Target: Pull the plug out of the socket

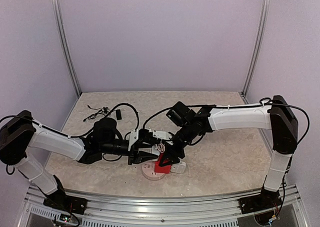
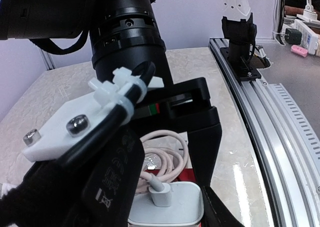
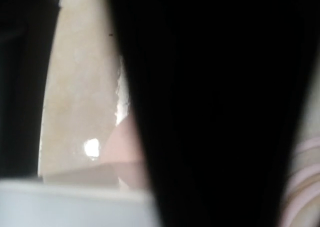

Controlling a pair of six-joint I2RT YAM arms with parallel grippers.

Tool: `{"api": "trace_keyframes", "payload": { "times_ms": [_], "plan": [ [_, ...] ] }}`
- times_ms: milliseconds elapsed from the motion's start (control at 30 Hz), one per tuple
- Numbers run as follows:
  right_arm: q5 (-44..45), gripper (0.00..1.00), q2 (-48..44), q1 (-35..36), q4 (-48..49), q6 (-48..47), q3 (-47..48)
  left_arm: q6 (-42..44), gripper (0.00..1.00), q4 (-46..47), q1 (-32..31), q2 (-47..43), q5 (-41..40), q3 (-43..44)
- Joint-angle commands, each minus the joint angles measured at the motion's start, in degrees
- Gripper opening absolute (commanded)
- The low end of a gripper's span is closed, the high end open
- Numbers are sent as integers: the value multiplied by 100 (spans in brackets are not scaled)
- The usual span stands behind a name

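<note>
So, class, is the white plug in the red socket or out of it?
Out, it seems: the white plug sits clear of the red socket; how far, cannot tell.

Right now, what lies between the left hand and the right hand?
In the top view, the red socket and a pale coiled cable lie between the left hand and the right hand.

A mottled beige tabletop (image 1: 225, 152) sits between pale lilac walls (image 1: 160, 37). A loose black cable (image 1: 102, 111) lies tangled at ten o'clock. Aluminium posts (image 1: 64, 42) rise at eleven and one o'clock. An aluminium rail (image 1: 165, 207) runs along six o'clock.
</note>
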Motion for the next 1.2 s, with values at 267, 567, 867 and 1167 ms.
{"api": "trace_keyframes", "payload": {
  "times_ms": [267, 567, 867, 1167],
  "plan": [
    [1013, 4, 238, -15, -211, 152, -611, -427, 3, 26, 746, -1401, -798, -809],
    [1354, 5, 220, -260, 215, 561, -645, -2672, 5, -3239, 1708, -2052, -3693, 346],
    [1655, 6, 484, -483, 387, 1049, -392, -3995, 11, -5003, 3254, -1497, -3817, 1011],
    [1794, 13, 527, -629, 661, 1455, -241, -4497, 10, -5431, 3936, -430, -3480, 1551]
  ]
}}
